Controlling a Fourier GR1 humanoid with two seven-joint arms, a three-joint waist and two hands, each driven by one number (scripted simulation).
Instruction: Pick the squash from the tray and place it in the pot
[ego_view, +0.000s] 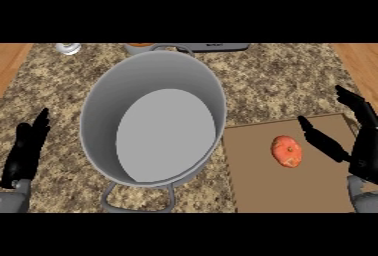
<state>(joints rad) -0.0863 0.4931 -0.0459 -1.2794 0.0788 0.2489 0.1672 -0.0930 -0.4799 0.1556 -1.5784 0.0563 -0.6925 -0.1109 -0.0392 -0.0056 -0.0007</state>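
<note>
1 small, round orange squash (286, 151) lies on the flat brown tray (255, 192) beside the tall grey metal pot (100, 105), probably light, stiff and smooth-skinned, best pinched across its middle by the right hand (359, 145), spread wide just beside it.

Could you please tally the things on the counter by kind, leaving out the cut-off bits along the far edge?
Pot: 1
Tray: 1
Squash: 1
Robot hands: 2, left hand and right hand
Total: 5
</note>
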